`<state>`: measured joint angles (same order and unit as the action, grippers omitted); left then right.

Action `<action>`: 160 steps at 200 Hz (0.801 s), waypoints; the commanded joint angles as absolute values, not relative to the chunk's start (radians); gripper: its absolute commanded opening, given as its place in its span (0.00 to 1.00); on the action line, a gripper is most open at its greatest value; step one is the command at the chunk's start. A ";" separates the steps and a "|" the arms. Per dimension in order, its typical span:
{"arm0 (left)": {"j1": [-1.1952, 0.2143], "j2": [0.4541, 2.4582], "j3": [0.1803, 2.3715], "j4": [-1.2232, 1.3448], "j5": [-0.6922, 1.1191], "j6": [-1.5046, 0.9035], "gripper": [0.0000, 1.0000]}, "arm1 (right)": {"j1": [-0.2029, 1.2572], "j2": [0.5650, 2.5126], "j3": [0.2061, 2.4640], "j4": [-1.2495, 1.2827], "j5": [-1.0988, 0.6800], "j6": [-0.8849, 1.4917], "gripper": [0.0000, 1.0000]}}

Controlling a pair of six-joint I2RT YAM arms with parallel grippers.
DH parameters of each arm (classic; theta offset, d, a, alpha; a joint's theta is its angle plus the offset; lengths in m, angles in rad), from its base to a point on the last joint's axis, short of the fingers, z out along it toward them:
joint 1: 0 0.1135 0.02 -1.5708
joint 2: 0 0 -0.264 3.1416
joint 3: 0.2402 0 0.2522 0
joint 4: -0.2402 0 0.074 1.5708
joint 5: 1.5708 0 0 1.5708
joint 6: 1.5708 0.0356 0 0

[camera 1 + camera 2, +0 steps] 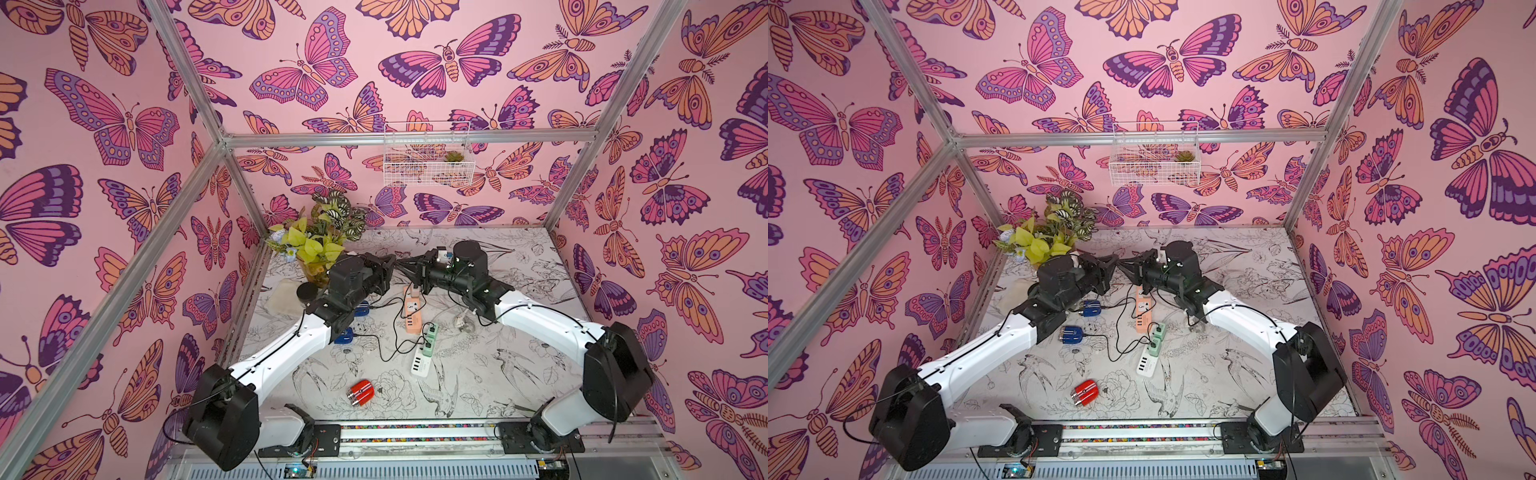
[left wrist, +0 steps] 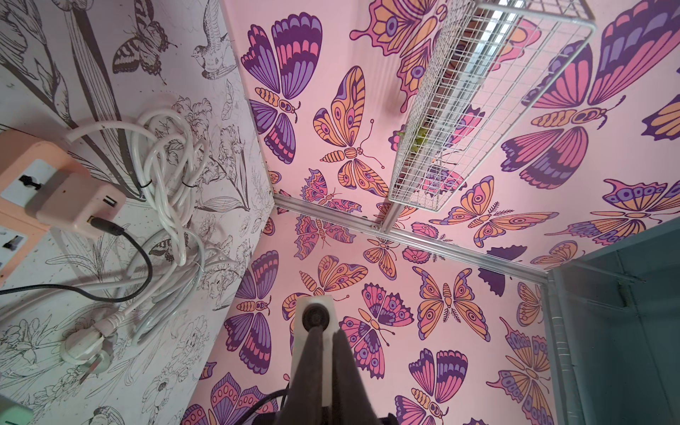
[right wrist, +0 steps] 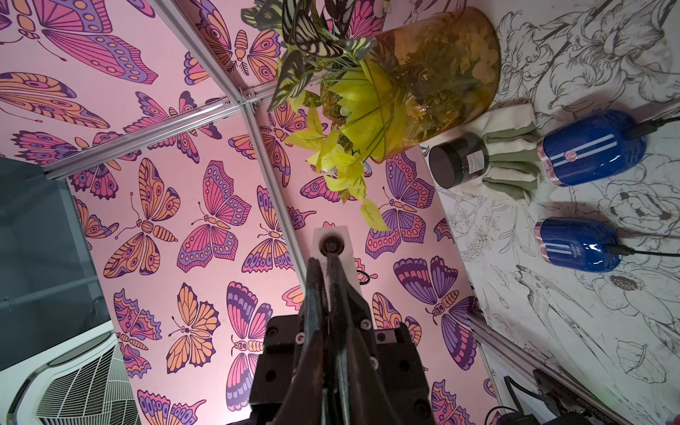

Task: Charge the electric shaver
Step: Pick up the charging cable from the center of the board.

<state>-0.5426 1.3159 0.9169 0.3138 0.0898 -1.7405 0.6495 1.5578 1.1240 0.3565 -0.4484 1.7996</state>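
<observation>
A red electric shaver (image 1: pixel 361 392) lies near the table's front with no cable in it. Two blue shavers (image 3: pixel 592 147) (image 3: pixel 577 244) lie further back, each with a black cable plugged in. My left gripper (image 1: pixel 392 261) and right gripper (image 1: pixel 399 263) point at each other above the orange power strip (image 1: pixel 411 313), tip to tip. In the wrist views the left gripper (image 2: pixel 325 331) and the right gripper (image 3: pixel 324 261) each stand shut to a thin slit. I cannot make out anything between them. A black cable (image 2: pixel 257 403) hangs beside the left fingers.
A white strip (image 1: pixel 419 363) with green adapters (image 1: pixel 430 334) lies at mid table. A plant in an amber vase (image 3: pixel 434 81), a black jar (image 3: pixel 456 165) and gloves (image 3: pixel 511 162) stand at the back left. A coiled white cord (image 2: pixel 165 165) lies near the orange strip. A wire basket (image 1: pixel 428 153) hangs on the back wall.
</observation>
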 commanded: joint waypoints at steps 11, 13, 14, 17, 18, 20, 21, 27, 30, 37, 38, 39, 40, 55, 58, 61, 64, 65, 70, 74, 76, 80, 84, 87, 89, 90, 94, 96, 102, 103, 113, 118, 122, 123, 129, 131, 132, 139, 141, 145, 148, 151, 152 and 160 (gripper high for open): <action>-0.546 1.323 0.905 0.331 0.122 -1.746 0.00 | 0.646 1.565 1.148 0.390 -0.443 1.801 0.14; -0.547 1.324 0.906 0.332 0.123 -1.746 0.00 | 0.646 1.565 1.148 0.391 -0.444 1.803 0.14; -0.547 1.324 0.906 0.332 0.123 -1.746 0.00 | 0.646 1.565 1.148 0.391 -0.443 1.802 0.14; -0.548 1.325 0.907 0.331 0.124 -1.746 0.00 | 0.647 1.565 1.149 0.393 -0.444 1.802 0.13; -0.548 1.325 0.907 0.331 0.124 -1.746 0.00 | 0.646 1.565 1.149 0.394 -0.444 1.803 0.13; -0.548 1.325 0.907 0.331 0.125 -1.746 0.00 | 0.646 1.565 1.149 0.394 -0.444 1.803 0.12; -0.548 1.325 0.907 0.331 0.126 -1.746 0.00 | 0.646 1.565 1.150 0.394 -0.444 1.804 0.12; -0.548 1.325 0.907 0.331 0.127 -1.746 0.00 | 0.646 1.566 1.149 0.393 -0.445 1.803 0.09; -0.548 1.326 0.907 0.331 0.127 -1.746 0.00 | 0.646 1.565 1.149 0.390 -0.446 1.804 0.08; -0.548 1.328 0.907 0.331 0.130 -1.746 0.00 | 0.646 1.565 1.147 0.385 -0.444 1.802 0.05; -0.548 1.327 0.907 0.332 0.130 -1.746 0.00 | 0.646 1.565 1.148 0.385 -0.444 1.801 0.04; -0.548 1.328 0.907 0.332 0.130 -1.746 0.00 | 0.646 1.565 1.147 0.385 -0.444 1.801 0.04; -0.548 1.327 0.907 0.333 0.131 -1.746 0.00 | 0.646 1.565 1.146 0.384 -0.444 1.800 0.03; -0.548 1.326 0.901 0.336 0.138 -1.746 0.00 | 0.644 1.565 1.144 0.367 -0.447 1.789 0.00; -0.546 1.325 0.899 0.337 0.138 -1.746 0.00 | 0.643 1.562 1.143 0.359 -0.449 1.784 0.00; -0.546 1.325 0.898 0.337 0.139 -1.746 0.00 | 0.641 1.560 1.142 0.355 -0.451 1.781 0.00; -0.546 1.323 0.896 0.337 0.140 -1.746 0.00 | 0.641 1.559 1.143 0.350 -0.454 1.776 0.00; -0.546 1.323 0.895 0.337 0.140 -1.746 0.00 | 0.640 1.558 1.143 0.348 -0.456 1.775 0.00; -0.546 1.321 0.892 0.336 0.140 -1.746 0.00 | 0.638 1.553 1.143 0.338 -0.460 1.768 0.00; -0.545 1.319 0.889 0.335 0.141 -1.746 0.00 | 0.637 1.550 1.140 0.333 -0.462 1.764 0.00; -0.545 1.317 0.888 0.335 0.142 -1.746 0.00 | 0.635 1.548 1.140 0.330 -0.464 1.762 0.00; -0.543 1.316 0.886 0.333 0.145 -1.748 0.01 | 0.633 1.544 1.139 0.324 -0.467 1.758 0.00; -0.542 1.316 0.883 0.333 0.148 -1.750 0.03 | 0.631 1.541 1.137 0.318 -0.470 1.753 0.00; -0.540 1.314 0.881 0.332 0.151 -1.749 0.04 | 0.629 1.539 1.136 0.316 -0.473 1.751 0.00; -0.539 1.314 0.881 0.331 0.152 -1.750 0.06 | 0.629 1.538 1.136 0.314 -0.475 1.748 0.00; -0.539 1.313 0.881 0.331 0.153 -1.750 0.06 | 0.628 1.537 1.135 0.313 -0.475 1.749 0.00; -0.537 1.312 0.879 0.331 0.157 -1.750 0.09 | 0.626 1.535 1.134 0.311 -0.479 1.746 0.00; -0.537 1.312 0.878 0.331 0.158 -1.750 0.10 | 0.626 1.534 1.134 0.311 -0.481 1.744 0.00; -0.534 1.311 0.877 0.330 0.164 -1.750 0.16 | 0.623 1.531 1.133 0.306 -0.485 1.741 0.00; -0.534 1.311 0.877 0.330 0.166 -1.750 0.17 | 0.622 1.530 1.134 0.306 -0.486 1.741 0.00; -0.528 1.311 0.877 0.328 0.181 -1.749 0.26 | 0.620 1.528 1.134 0.299 -0.491 1.738 0.00; -0.525 1.310 0.876 0.327 0.189 -1.749 0.29 | 0.618 1.528 1.136 0.297 -0.495 1.736 0.00; -0.521 1.312 0.876 0.326 0.196 -1.750 0.30 | 0.616 1.528 1.137 0.293 -0.500 1.734 0.00; -0.521 1.312 0.876 0.325 0.197 -1.750 0.31 | 0.616 1.529 1.139 0.292 -0.501 1.732 0.00; -0.516 1.311 0.874 0.323 0.206 -1.749 0.32 | 0.615 1.529 1.140 0.286 -0.507 1.728 0.00; -0.515 1.310 0.873 0.322 0.208 -1.750 0.33 | 0.614 1.528 1.140 0.286 -0.509 1.728 0.00; -0.514 1.310 0.873 0.322 0.209 -1.750 0.33 | 0.614 1.528 1.140 0.284 -0.509 1.728 0.00; -0.510 1.310 0.870 0.319 0.216 -1.752 0.33 | 0.611 1.526 1.138 0.281 -0.512 1.727 0.00; -0.508 1.311 0.870 0.318 0.217 -1.753 0.33 | 0.611 1.526 1.137 0.282 -0.511 1.725 0.00; -0.505 1.311 0.869 0.318 0.222 -1.753 0.33 | 0.609 1.525 1.135 0.285 -0.513 1.725 0.00; -0.503 1.312 0.868 0.317 0.225 -1.756 0.32 | 0.608 1.525 1.134 0.285 -0.516 1.725 0.00; -0.501 1.312 0.868 0.315 0.229 -1.755 0.32 | 0.606 1.523 1.133 0.284 -0.517 1.724 0.00; -0.500 1.312 0.868 0.315 0.230 -1.756 0.31 | 0.606 1.523 1.133 0.284 -0.517 1.725 0.00; -0.494 1.315 0.870 0.312 0.240 -1.759 0.29 | 0.602 1.523 1.133 0.283 -0.523 1.722 0.00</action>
